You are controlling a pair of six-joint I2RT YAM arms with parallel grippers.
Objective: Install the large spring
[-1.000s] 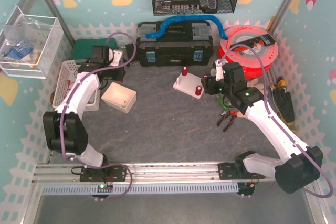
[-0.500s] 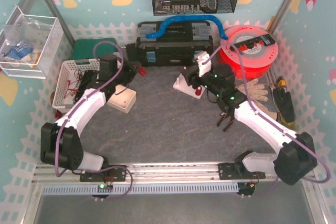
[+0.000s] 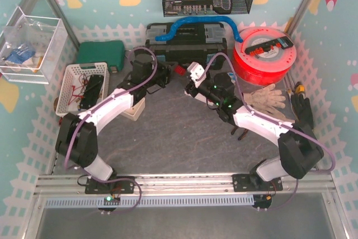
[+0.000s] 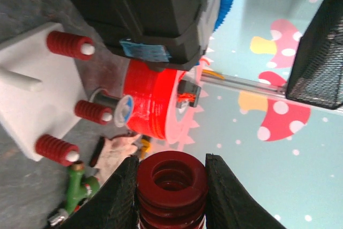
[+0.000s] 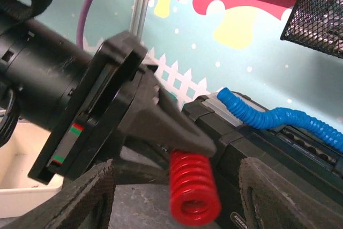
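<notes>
My left gripper is shut on the large red spring, gripped by its sides between both fingers and held above the mat, in front of the black toolbox. The white base lies on the mat in the left wrist view, with three small red springs on posts and one bare white post. My right gripper is open and empty, facing the left gripper. In the right wrist view the spring hangs from the left gripper's finger, ahead of my right gripper. In the top view the base is mostly hidden under the right gripper.
A red filament spool stands at the back right, a blue hose lies on the toolbox. A white box and a white basket are on the left. Gloves and pliers lie on the right.
The left arm has swung right from the basket side to the middle back, carrying the spring. The right arm has moved left over the base until the two grippers face each other.
</notes>
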